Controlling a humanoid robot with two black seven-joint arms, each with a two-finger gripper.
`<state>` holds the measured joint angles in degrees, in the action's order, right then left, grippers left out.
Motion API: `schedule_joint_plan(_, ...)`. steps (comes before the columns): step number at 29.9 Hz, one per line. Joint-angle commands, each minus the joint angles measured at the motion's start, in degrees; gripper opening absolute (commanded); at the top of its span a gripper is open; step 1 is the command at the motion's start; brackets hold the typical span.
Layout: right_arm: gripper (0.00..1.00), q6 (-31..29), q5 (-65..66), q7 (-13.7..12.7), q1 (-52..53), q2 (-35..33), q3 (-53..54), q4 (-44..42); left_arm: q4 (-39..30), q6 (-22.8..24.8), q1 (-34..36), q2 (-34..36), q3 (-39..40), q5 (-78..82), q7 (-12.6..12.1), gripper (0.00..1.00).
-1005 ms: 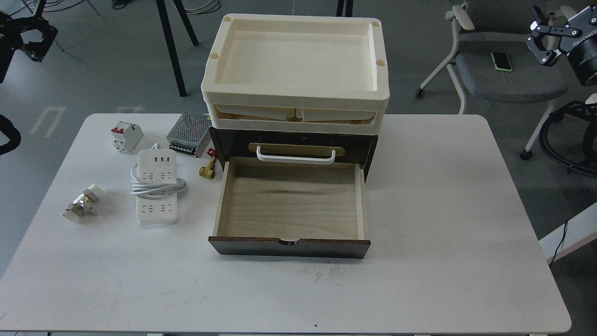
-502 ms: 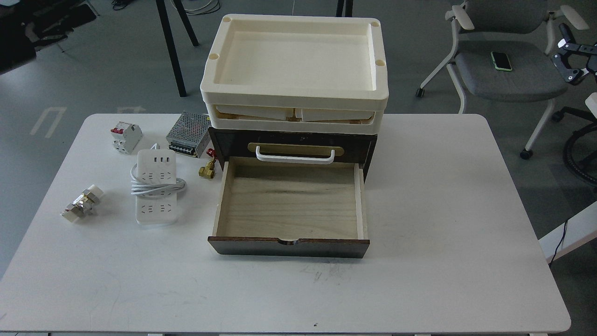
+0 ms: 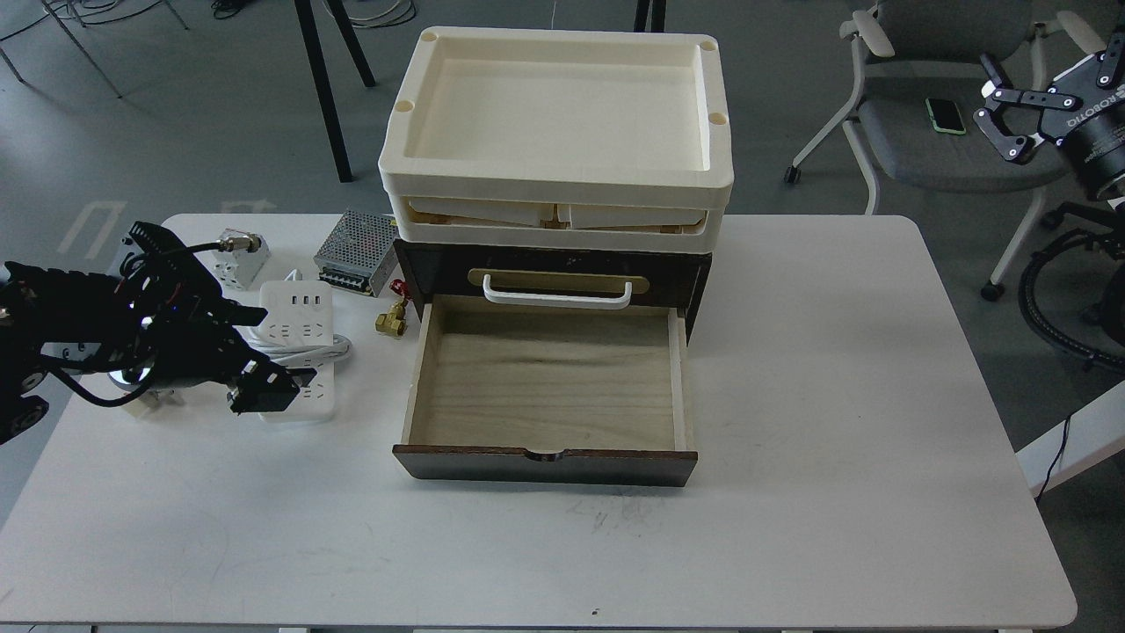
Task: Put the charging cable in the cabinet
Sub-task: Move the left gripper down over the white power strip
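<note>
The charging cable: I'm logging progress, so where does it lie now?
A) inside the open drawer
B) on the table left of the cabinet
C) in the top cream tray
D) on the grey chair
B. The charging cable lies on the table left of the cabinet, beside the left gripper; the open drawer holds nothing.

The charging cable (image 3: pixel 297 338) lies on the table (image 3: pixel 835 396), left of the cabinet (image 3: pixel 549 369) bearing stacked trays (image 3: pixel 557 132).

The left side of the charging cable (image 3: pixel 299 338) is being covered by the left gripper (image 3: pixel 255 382), whose fingers cannot be told apart. The circuit breaker (image 3: pixel 235 262) is being partly hidden, and the right arm is being cut off by the right edge.
</note>
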<state>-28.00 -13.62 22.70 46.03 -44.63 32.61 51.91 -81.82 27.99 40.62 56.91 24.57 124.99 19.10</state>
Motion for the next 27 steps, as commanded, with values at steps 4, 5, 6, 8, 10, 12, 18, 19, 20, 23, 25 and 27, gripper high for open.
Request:
schedule_joint_plan(4, 1.0, 0.0, 0.0, 0.2, -1.0, 0.2, 0.2, -1.4, 8.2, 0.0, 0.7, -4.5, -0.1, 0.0, 0.1, 0.98)
schedule_joint_plan(5, 1.0, 0.0, 0.0, 0.2, -1.1, 0.2, 0.2, -1.4, 10.1, -0.2, 1.0, -6.1, -0.2, 0.0, 0.1, 0.98)
schedule_joint_plan(6, 1.0, 0.0, 0.0, 0.2, -1.1, 0.2, 0.2, -1.4, 12.2, -0.8, 1.3, -7.8, -0.2, 0.0, 0.1, 0.97)
schedule_joint_plan(8, 1.0, 0.0, 0.0, 0.2, -1.2, 0.2, 0.1, -1.5, 15.3, -2.1, 1.7, -9.9, -0.6, 0.0, 0.1, 0.97)
schedule_joint_plan(10, 1.0, 0.0, 0.0, 0.2, -1.5, 0.2, 0.2, -1.5, 17.6, -3.4, 1.7, -10.9, -1.5, 0.0, 0.1, 0.97)
schedule_joint_plan(12, 1.0, 0.0, 0.0, 0.2, -1.9, 0.2, 0.3, -1.5, 19.1, -4.6, 1.8, -12.2, -2.8, 0.0, 0.1, 0.97)
schedule_joint_plan(18, 1.0, 0.0, 0.0, 0.4, -2.4, 0.2, 0.0, -1.5, 22.6, -6.8, 2.3, -14.2, -3.9, 0.0, 0.1, 0.95)
schedule_joint_plan(19, 1.0, 0.0, 0.0, 0.4, -2.7, 0.2, 0.2, -1.5, 23.4, -7.4, 2.3, -14.5, -4.4, 0.0, 0.1, 0.94)
schedule_joint_plan(20, 1.0, 0.0, 0.0, 0.4, -2.8, 0.2, 0.3, -1.5, 24.7, -8.4, 2.4, -15.1, -4.9, 0.0, 0.1, 0.93)
schedule_joint_plan(23, 1.0, 0.0, 0.0, 0.4, -2.9, 0.3, 0.3, -1.5, 27.6, -10.8, 3.1, -16.3, -6.7, 0.0, 0.5, 0.9)
schedule_joint_plan(25, 1.0, 0.0, 0.0, 0.4, -3.0, 0.3, 0.3, -1.5, 29.1, -12.0, 3.4, -16.7, -8.4, 0.0, 1.2, 0.89)
schedule_joint_plan(27, 1.0, 0.0, 0.0, 0.4, -3.0, 0.3, 0.3, -1.9, 30.1, -13.0, 3.8, -17.1, -9.5, 0.0, 1.8, 0.87)
